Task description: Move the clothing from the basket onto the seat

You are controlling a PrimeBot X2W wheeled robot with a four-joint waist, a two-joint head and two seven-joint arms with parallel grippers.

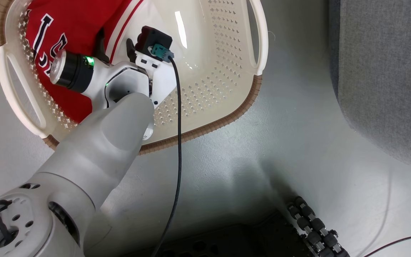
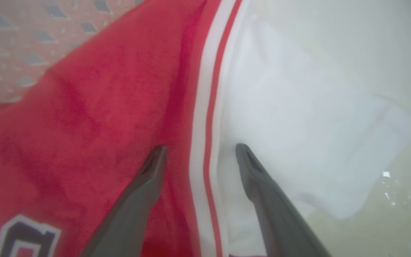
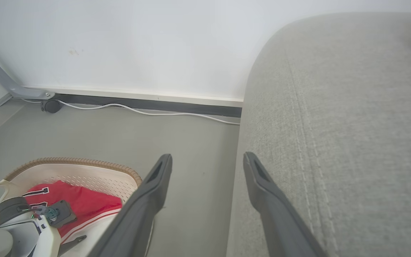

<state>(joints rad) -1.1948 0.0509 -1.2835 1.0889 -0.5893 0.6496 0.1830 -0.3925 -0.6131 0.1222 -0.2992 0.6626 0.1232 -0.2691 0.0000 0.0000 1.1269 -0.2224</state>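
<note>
The cream basket (image 1: 227, 71) stands on the floor at the upper left, holding a red jersey (image 1: 70, 21) with dark numerals. My left gripper (image 1: 115, 46) reaches down into it. In the left wrist view this gripper (image 2: 201, 153) is open, its tips astride the jersey's (image 2: 102, 107) white-and-red striped trim, and the jersey's white fabric lies on the basket floor (image 2: 369, 46) beside it. My right gripper (image 3: 208, 160) hangs open and holds nothing, above the floor next to the light-grey sofa (image 3: 334, 125). The basket (image 3: 84, 171) and jersey (image 3: 87, 203) lie at the lower left there.
The sofa's corner (image 1: 387, 71) fills the right side, a strip of grey floor (image 1: 291, 125) apart from the basket. My base with its roller wheel (image 1: 312, 228) is at the bottom. A white cable (image 3: 155, 112) runs along the wall; a thin wire (image 1: 398, 242) crosses the floor.
</note>
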